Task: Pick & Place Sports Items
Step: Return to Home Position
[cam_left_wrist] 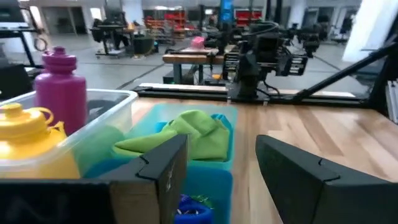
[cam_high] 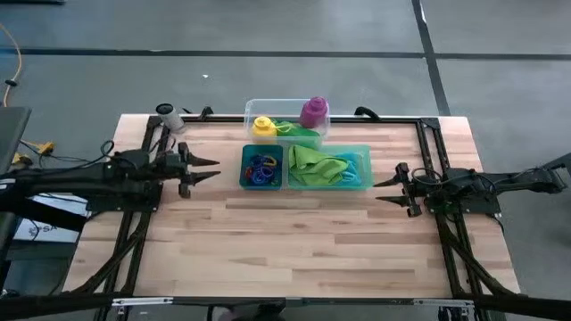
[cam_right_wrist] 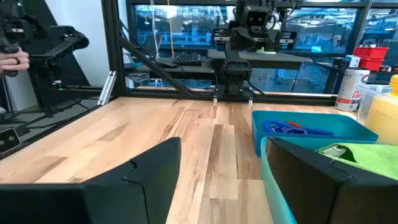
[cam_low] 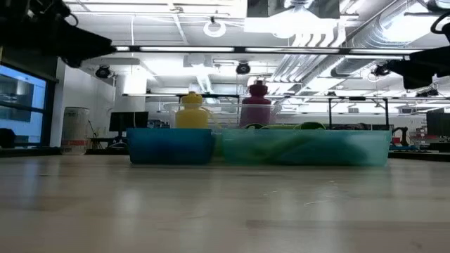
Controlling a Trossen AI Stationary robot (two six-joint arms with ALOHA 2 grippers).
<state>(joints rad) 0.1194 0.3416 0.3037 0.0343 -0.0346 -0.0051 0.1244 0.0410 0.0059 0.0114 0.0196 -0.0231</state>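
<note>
A yellow bottle point(cam_high: 262, 127) and a purple bottle point(cam_high: 313, 112) stand upright in a clear tub point(cam_high: 252, 111) at the table's far middle, with a green cloth point(cam_high: 299, 133) beside them. In front of the tub sits a teal two-part tray point(cam_high: 285, 168): several coloured rings point(cam_high: 261, 168) lie in its left part, lime-green and teal cloths point(cam_high: 323, 166) in its right part. My left gripper point(cam_high: 214, 169) is open, left of the tray. My right gripper point(cam_high: 379, 191) is open, right of the tray.
A white can point(cam_high: 166, 115) stands at the table's far left corner. Black frame rails point(cam_high: 428, 152) run along both sides. Bare wood lies between the tray and the near edge. A person's hand point(cam_right_wrist: 13, 59) shows beyond the table in the right wrist view.
</note>
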